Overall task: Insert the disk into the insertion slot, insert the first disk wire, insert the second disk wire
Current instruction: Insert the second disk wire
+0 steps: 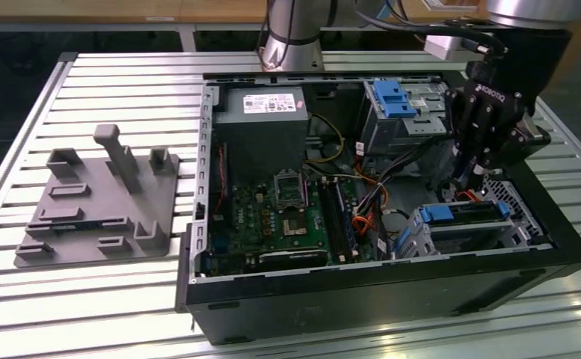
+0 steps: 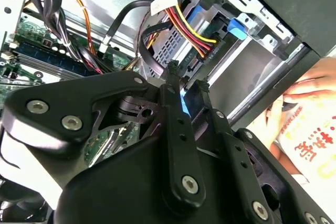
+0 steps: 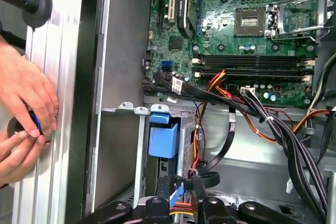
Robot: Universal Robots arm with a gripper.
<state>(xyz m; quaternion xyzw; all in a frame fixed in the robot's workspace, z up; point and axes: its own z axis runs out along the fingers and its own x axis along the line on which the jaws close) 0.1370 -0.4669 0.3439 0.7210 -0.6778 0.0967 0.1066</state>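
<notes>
One by one, noted the materials first. Found the computer case [image 1: 370,288] lying open on a ribbed aluminium table [image 1: 120,299]: matte black sheet steel outside, dull grey inside. Saw a glossy green motherboard [image 1: 275,217] across its floor, a boxy grey power supply [image 1: 260,131] at twelve o'clock of that, and a tall grey drive cage [image 1: 400,112] with a blue latch at one o'clock in the exterior view. Marked, well apart at nine o'clock, a moulded grey fixture plate [image 1: 90,202] with upright posts.

Found the disk [image 1: 469,215] already lying flat inside the insertion slot [image 1: 517,200], a low silver cage with perforated walls at four o'clock in the exterior view. Picked out its bright blue plastic caddy handle [image 3: 164,140] at the bay's mouth. Placed the gripper [image 1: 466,182], black, jointed and studded with screw heads, just above the disk, at twelve o'clock of it. Saw its slim fingers [image 2: 170,108] part open in the second wrist view, a flat blue wire [image 2: 184,103] between them. Traced a red, yellow and black wire bundle [image 2: 191,30] to a black plug beside the disk's end; could not tell whether seated. Noticed a person's hands [image 3: 26,103] resting on the table outside the case wall.
</notes>
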